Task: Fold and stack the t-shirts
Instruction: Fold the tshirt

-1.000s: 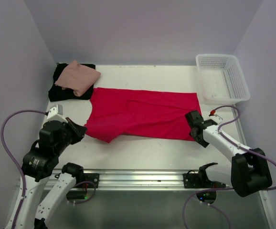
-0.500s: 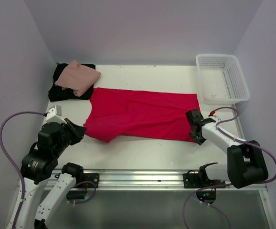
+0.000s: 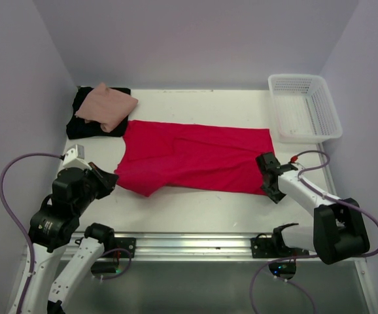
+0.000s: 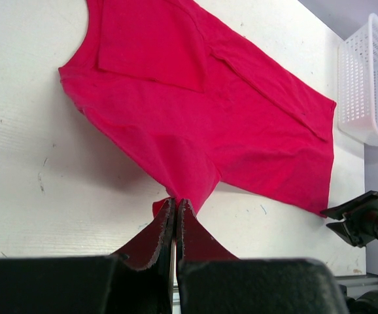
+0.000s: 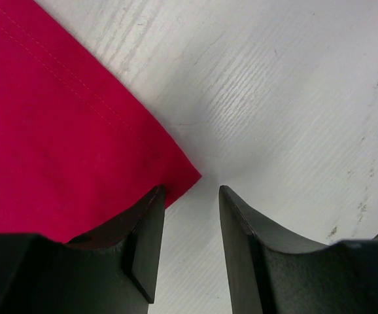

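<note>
left gripper (image 4: 176, 204) is pressed together, pinching a near-left fold of the red t-shirt (image 3: 195, 157), which lies spread across the table (image 3: 195, 203). our right gripper (image 5: 190, 190) stands spread at the shirt's near-right corner, gripping nothing. we judge the cloth light, limp and quick to sag, so corners and hems are the best holds. the pink t-shirt (image 3: 107, 104) lies on the black t-shirt (image 3: 84, 124) at far left.

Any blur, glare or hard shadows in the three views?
Top external: even soft light, sharp, no glare, faint shadow under the red t-shirt. Left wrist: cloth sharp, soft shadow on the table beside the left gripper. Right wrist: stitching and table grain crisp; right gripper dark, almost featureless.
</note>
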Controlling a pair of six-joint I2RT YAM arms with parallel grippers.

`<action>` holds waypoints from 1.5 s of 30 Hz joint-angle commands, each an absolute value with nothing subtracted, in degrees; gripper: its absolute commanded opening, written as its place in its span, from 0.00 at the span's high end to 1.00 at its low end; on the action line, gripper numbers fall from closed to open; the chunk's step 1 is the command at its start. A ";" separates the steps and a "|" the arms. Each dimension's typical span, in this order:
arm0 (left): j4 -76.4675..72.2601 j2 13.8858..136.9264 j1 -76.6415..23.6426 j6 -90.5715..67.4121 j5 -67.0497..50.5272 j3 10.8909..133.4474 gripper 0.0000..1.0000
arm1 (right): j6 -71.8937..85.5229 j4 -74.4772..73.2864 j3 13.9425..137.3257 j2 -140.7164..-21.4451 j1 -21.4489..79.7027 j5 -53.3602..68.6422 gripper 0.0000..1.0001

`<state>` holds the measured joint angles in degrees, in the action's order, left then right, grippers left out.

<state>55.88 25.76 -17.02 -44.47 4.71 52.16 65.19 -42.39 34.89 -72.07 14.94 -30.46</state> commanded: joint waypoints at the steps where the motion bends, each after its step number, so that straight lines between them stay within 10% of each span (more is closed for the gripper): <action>1: 55.02 25.49 -17.23 -45.35 4.75 52.21 1.00 | 67.41 -42.72 34.28 -72.33 14.59 -32.78 0.57; 11: 56.86 24.44 -17.23 -45.53 5.80 53.44 1.00 | 67.85 -40.43 38.05 -79.89 14.59 -31.82 0.61; 17: 57.22 24.26 -17.14 -45.62 5.89 53.53 1.00 | 67.06 -38.85 37.71 -80.77 14.59 -31.12 0.99; 45: 56.96 24.35 -17.14 -44.47 12.47 58.28 1.00 | 50.19 -43.24 41.39 -57.12 14.59 -27.51 1.00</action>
<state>58.19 24.21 -17.02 -44.97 9.04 57.56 53.17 -42.63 37.69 -55.44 14.66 -25.85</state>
